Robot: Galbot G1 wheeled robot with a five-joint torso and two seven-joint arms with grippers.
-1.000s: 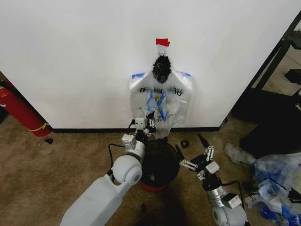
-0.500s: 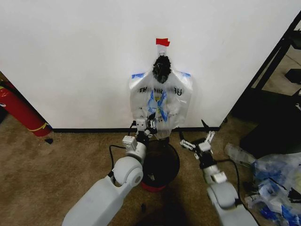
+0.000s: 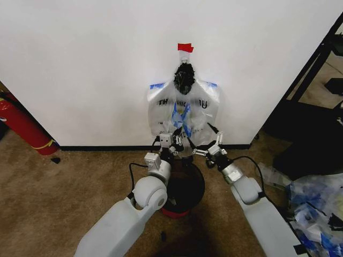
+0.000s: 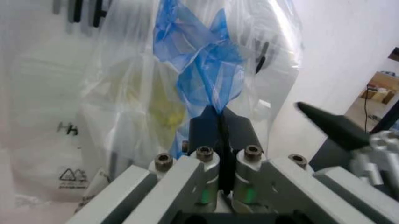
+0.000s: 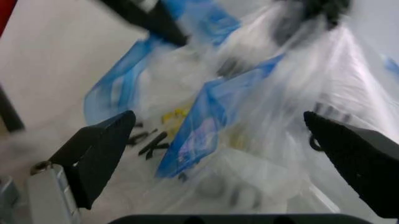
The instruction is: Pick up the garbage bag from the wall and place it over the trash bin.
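Bluish plastic identifies your garbage bag (image 3: 184, 120), hanging on the wall (image 3: 96, 69) above the trash bin (image 3: 185, 187). Left gripper (image 3: 175, 143) fingers are clamped on it; right gripper (image 3: 208, 140) fingers are spread beside it.

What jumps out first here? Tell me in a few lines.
The garbage bag, clear with blue patches, hangs on the white wall under a strip of red tape. Both grippers meet at its lower edge: the left gripper is shut on the blue plastic, while the right gripper is open beside it. Just below stands the trash bin, black with a red base.
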